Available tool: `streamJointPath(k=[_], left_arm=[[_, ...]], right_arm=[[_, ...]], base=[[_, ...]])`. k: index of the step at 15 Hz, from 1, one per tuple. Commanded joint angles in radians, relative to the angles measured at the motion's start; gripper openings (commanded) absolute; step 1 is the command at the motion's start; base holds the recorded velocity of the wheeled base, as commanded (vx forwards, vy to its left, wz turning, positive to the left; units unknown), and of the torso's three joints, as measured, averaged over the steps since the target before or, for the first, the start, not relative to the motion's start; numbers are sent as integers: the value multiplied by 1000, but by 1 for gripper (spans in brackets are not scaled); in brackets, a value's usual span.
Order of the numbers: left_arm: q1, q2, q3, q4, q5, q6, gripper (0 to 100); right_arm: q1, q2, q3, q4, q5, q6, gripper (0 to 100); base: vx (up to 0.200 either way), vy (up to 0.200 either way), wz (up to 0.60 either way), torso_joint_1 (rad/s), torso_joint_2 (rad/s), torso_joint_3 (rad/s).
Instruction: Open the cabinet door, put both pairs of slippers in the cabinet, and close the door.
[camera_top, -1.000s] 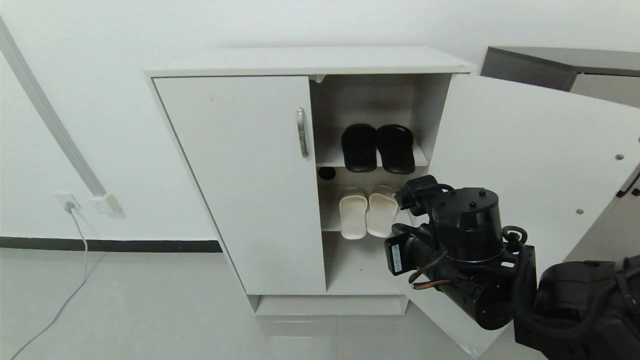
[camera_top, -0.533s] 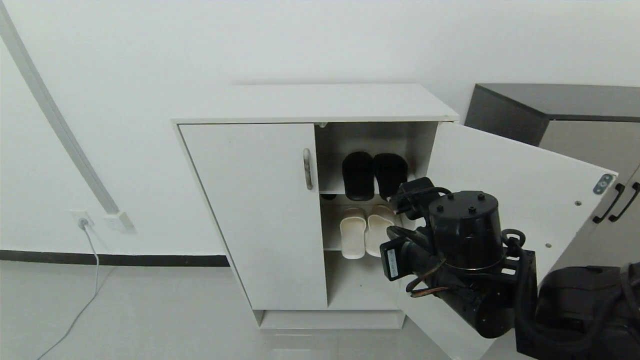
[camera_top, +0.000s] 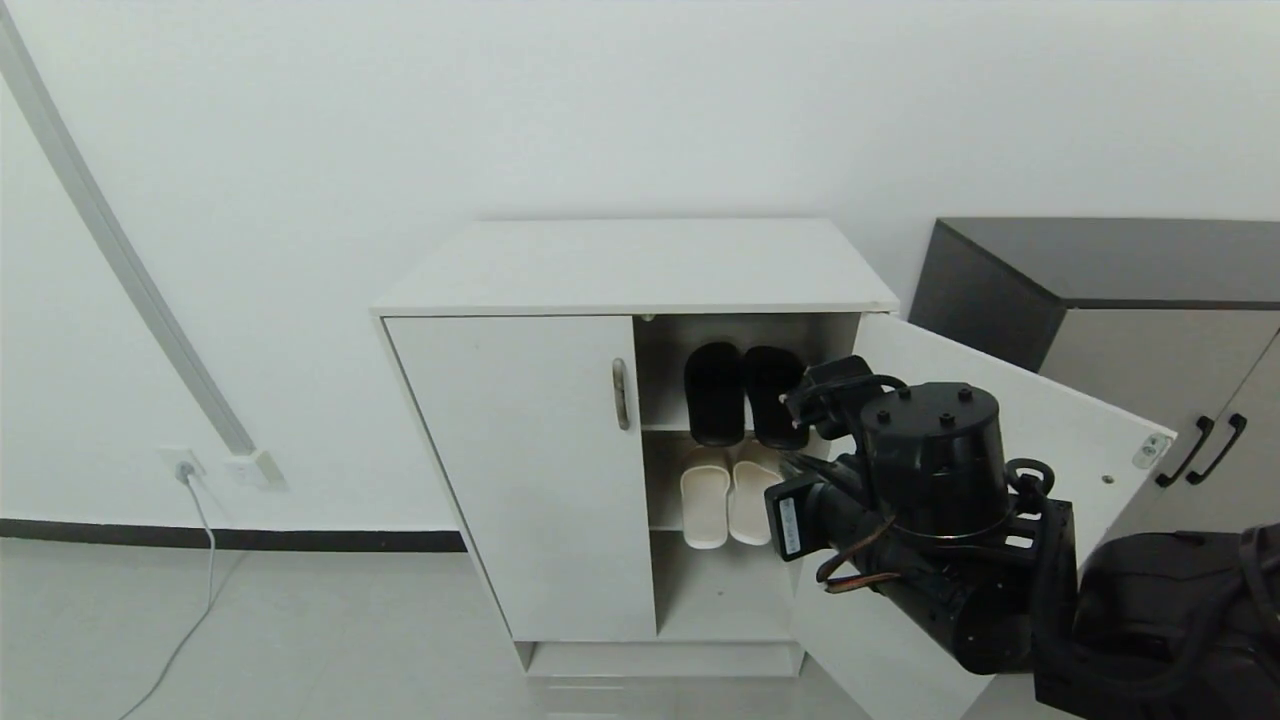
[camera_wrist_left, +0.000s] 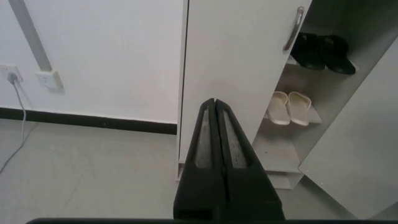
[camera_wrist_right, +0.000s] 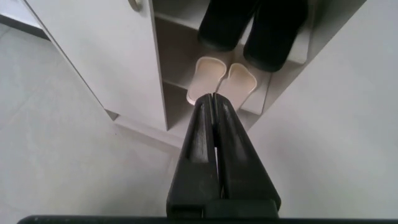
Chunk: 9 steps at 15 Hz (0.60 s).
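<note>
The white cabinet (camera_top: 640, 265) stands against the wall with its left door (camera_top: 530, 470) closed and its right door (camera_top: 1010, 430) swung wide open. A black pair of slippers (camera_top: 745, 392) lies on the upper shelf and a white pair of slippers (camera_top: 718, 490) on the shelf below. My right arm (camera_top: 920, 500) hangs in front of the open side, just inside the open door. My right gripper (camera_wrist_right: 214, 98) is shut and empty, pointing at the white pair (camera_wrist_right: 222, 79) below the black pair (camera_wrist_right: 252, 25). My left gripper (camera_wrist_left: 215, 103) is shut and empty, facing the closed door (camera_wrist_left: 236, 62) from a distance.
A dark grey cabinet (camera_top: 1100, 290) with black handles (camera_top: 1205, 450) stands close behind the open door. A wall socket with a cable (camera_top: 190, 475) and a slanted grey conduit (camera_top: 110, 250) are on the left wall. Bare floor (camera_top: 300, 630) lies in front.
The head camera has risen higher above the cabinet, which now looks smaller and lower in the picture. Slippers and doors stay as they were. My right arm keeps its pose.
</note>
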Motion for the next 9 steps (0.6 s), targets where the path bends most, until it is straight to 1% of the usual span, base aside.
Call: streamJointPath(k=[1, 9], left_arm=[[1, 1, 0, -1, 0, -1, 0], [1, 1, 0, -1, 0, -1, 0]], right_arm=[[0, -2, 0, 0, 0, -1, 0], [0, 1, 0, 0, -2, -2, 0]], base=[[0, 0, 0, 193, -510, -315], [0, 0, 0, 226, -538, -317]])
